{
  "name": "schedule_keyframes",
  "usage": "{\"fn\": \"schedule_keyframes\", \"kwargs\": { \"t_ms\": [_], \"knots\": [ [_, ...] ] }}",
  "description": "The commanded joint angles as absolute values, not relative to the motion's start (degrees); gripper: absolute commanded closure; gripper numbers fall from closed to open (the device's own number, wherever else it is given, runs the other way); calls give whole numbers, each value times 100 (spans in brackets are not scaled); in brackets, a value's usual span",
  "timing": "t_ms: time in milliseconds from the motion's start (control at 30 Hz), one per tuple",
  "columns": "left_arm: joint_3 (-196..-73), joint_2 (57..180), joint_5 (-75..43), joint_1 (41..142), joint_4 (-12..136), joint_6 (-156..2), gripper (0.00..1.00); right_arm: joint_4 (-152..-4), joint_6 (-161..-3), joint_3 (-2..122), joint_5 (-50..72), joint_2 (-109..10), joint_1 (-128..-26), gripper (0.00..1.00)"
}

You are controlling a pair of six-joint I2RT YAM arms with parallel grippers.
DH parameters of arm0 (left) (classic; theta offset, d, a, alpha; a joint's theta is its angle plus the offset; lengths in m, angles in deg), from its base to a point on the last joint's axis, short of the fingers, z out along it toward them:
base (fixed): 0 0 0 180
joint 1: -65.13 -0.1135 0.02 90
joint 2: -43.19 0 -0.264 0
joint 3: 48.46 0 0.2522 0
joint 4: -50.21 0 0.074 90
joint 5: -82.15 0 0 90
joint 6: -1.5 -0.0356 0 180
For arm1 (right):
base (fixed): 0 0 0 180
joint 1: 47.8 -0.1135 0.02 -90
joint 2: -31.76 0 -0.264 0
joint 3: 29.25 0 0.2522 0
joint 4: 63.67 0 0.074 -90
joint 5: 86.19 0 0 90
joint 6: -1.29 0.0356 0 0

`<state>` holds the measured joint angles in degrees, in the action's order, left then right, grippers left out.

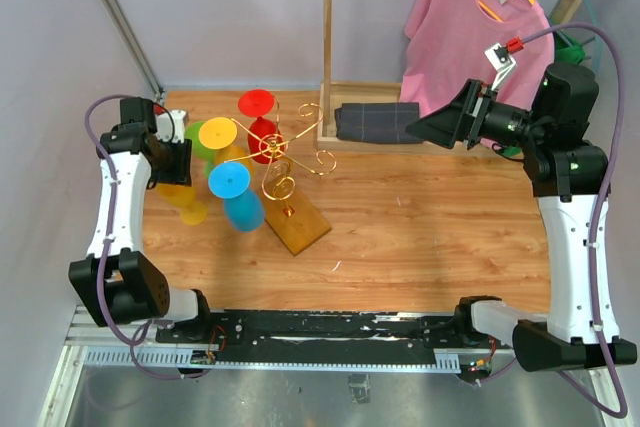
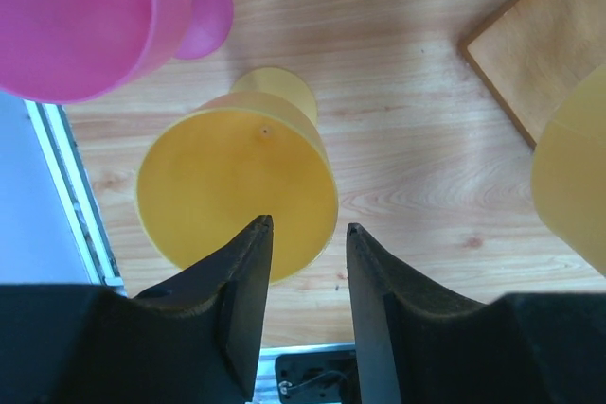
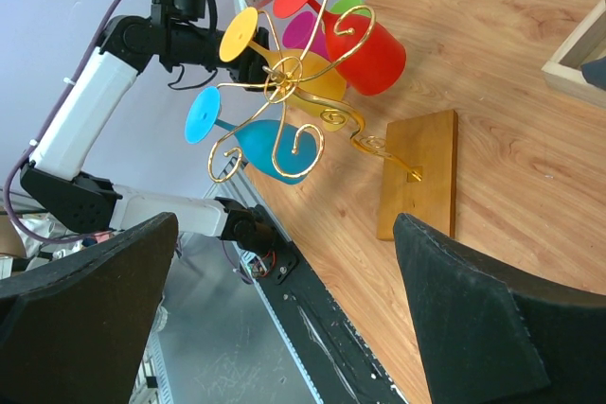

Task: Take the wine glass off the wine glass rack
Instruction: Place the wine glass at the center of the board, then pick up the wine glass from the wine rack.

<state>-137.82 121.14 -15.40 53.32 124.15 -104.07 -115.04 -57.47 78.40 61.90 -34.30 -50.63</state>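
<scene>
The gold wire wine glass rack (image 1: pixel 285 162) stands on its wooden base (image 1: pixel 300 222) at the table's left. It also shows in the right wrist view (image 3: pixel 284 115). Red (image 1: pixel 263 137), blue (image 1: pixel 244 212) and yellow (image 3: pixel 312 78) glasses hang on it, feet up. A yellow wine glass (image 2: pixel 237 191) is off the rack, low by the table's left edge, directly under my left gripper (image 2: pixel 308 224). That gripper is open and empty, beside the rack in the top view (image 1: pixel 178 162). My right gripper (image 1: pixel 415 130) is wide open and empty, raised far to the right and facing the rack.
A pink glass (image 2: pixel 76 16) and a green one (image 1: pixel 200 142) sit close to the left gripper. A dark folded cloth (image 1: pixel 375 122) lies in a wooden frame at the back. A pink shirt (image 1: pixel 470 27) hangs at back right. The table's metal rail (image 2: pixel 71 196) runs along the front edge.
</scene>
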Motion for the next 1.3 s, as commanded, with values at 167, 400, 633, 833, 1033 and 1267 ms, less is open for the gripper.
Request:
{"fn": "schedule_keyframes", "kwargs": {
  "t_ms": [167, 400, 633, 833, 1033, 1267],
  "knots": [
    [-14522, 11836, -1689, 5301, 12716, -10240, 56, -11452, -5754, 7693, 6314, -3261, -4969, 1],
    [-14933, 11458, -1646, 5287, 12767, -9937, 55, -11619, -5854, 7673, 6261, -3267, -4965, 1],
    [-15368, 10902, -2387, 5160, 12496, -9376, 54, -12448, -6380, 7977, 5786, -3516, -4965, 1],
    [-15671, 10719, -3175, 5156, 12717, -8991, 51, -12624, -6445, 8141, 5675, -3684, -4965, 1],
    [-15814, 10673, -3305, 5134, 12657, -8532, 50, -12647, -6406, 8178, 5659, -3716, -4970, 1],
    [-15888, 10819, -4017, 4342, 12437, -8029, 46, -12735, -6373, 8252, 5633, -3708, -4965, 2]
  ]
}}
